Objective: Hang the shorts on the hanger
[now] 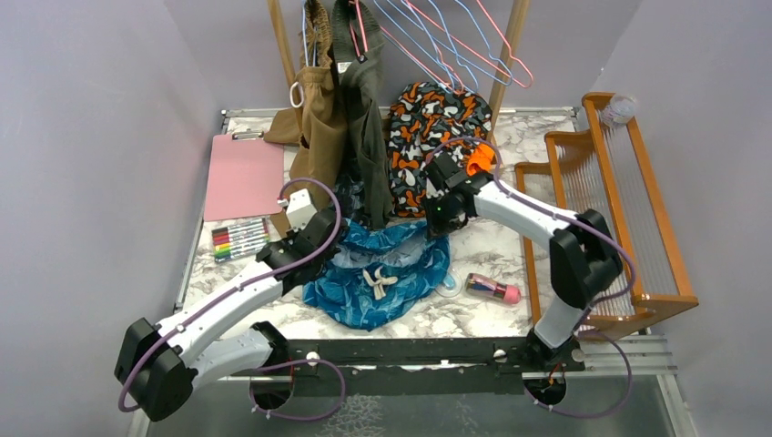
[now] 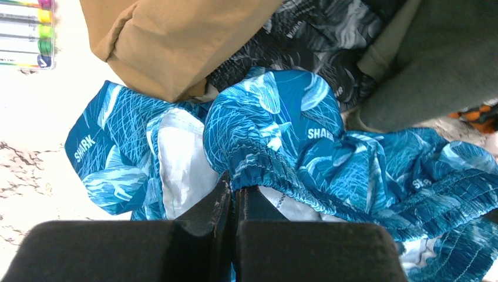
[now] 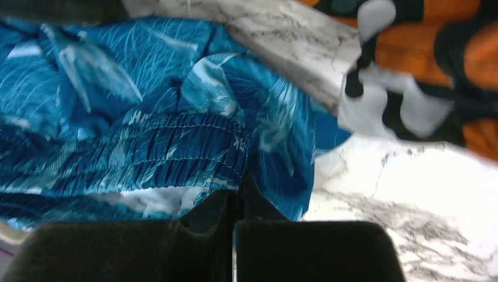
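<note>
The teal-blue shorts [image 1: 382, 273] lie bunched at the middle of the marble table, cream drawstring bow [image 1: 376, 280] facing up. My left gripper [image 1: 330, 235] is at their left back corner, shut on the gathered waistband [image 2: 258, 167]. My right gripper [image 1: 439, 221] is at their right back corner, shut on the waistband [image 3: 176, 150] there. In both wrist views the fingers pinch the fabric edge with no gap. A light-blue wire hanger [image 1: 460, 50] hangs among pink ones on the rack at the back, apart from both grippers.
Tan [image 1: 319, 127] and olive [image 1: 364, 118] garments hang at the back, just behind the shorts. An orange blotch-patterned garment [image 1: 432, 127] lies behind the right gripper. A pink clipboard [image 1: 244, 175] and markers [image 1: 238, 238] lie left. A wooden frame [image 1: 601, 200] stands right; a small bottle [image 1: 492, 289] lies near it.
</note>
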Controlling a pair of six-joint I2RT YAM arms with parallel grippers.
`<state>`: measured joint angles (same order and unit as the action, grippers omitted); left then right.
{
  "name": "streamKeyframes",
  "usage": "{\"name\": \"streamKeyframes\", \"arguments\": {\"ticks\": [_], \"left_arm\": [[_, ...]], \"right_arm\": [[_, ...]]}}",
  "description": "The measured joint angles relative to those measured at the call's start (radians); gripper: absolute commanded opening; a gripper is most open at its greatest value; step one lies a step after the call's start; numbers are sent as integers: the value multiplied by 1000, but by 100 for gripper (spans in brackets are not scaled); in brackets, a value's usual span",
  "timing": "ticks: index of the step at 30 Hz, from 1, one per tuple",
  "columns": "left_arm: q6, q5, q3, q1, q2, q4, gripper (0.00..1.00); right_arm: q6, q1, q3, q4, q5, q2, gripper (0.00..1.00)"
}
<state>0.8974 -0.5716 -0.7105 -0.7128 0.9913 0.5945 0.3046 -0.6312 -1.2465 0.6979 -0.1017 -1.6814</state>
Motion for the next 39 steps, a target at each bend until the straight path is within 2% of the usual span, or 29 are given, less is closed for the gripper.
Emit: {"name": "streamKeyframes", "arguments": {"ticks": [4, 6, 12, 16, 21, 28, 39], "left_arm": [[52, -27, 25, 13, 57, -42, 0], [74, -31, 36, 21, 91, -56, 0], [137, -31, 46, 73, 210, -77, 0], [161, -24, 50, 105, 235, -82, 0], [172, -19, 51, 120, 236, -85, 0], [183, -1, 60, 122, 224, -88, 0], [205, 21, 65, 122, 220, -92, 0]], "right_arm": [[13, 11, -58, -11, -14, -113, 2], [20, 11, -81, -26, -19, -150, 9], [47, 11, -95, -59, -23, -175, 36], [54, 11, -95, -70, -23, -170, 44], [57, 11, -87, -70, -23, -105, 48], [73, 11, -29, -80, -24, 67, 52], [164, 11, 105, -134, -34, 213, 53]]}}
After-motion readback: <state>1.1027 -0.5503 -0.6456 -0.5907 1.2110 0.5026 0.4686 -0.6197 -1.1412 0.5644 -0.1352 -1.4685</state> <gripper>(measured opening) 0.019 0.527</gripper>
